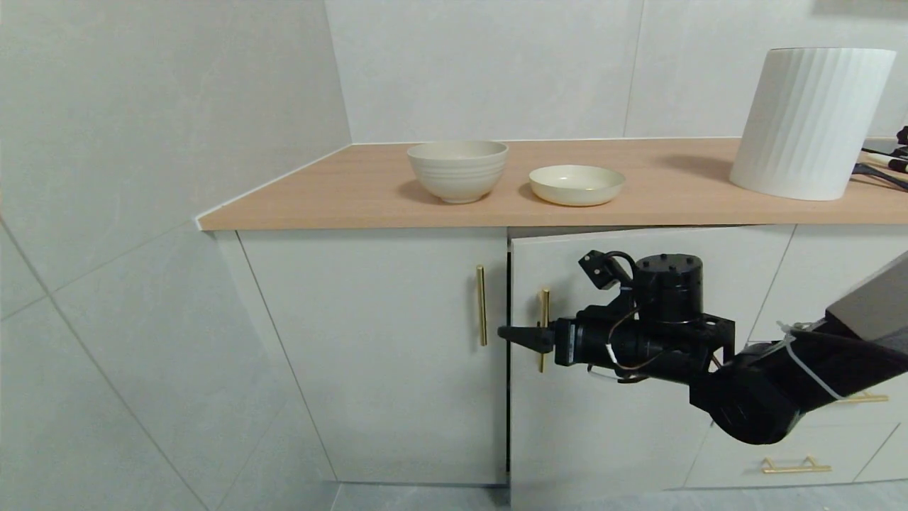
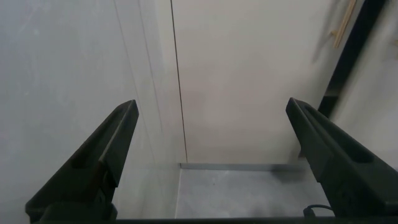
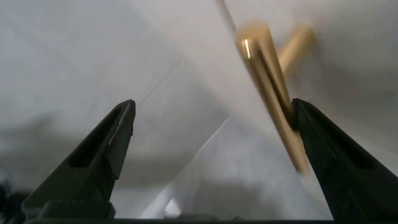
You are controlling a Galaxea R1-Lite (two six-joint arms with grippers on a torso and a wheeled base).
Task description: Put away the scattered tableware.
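Head view — right end effector (image 1: 512, 333), released and spread, sits at the brass handle (image 1: 545, 304) of the ajar cabinet door (image 1: 603, 440); keep its fingers open, hooked behind the bar, and pull toward 6 o'clock.

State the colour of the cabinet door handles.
Shiny gold; the handles show best in the right wrist view.

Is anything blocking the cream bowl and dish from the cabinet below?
Yes: the white left door is shut and the right door only slightly ajar, the right gripper at its brass handle.
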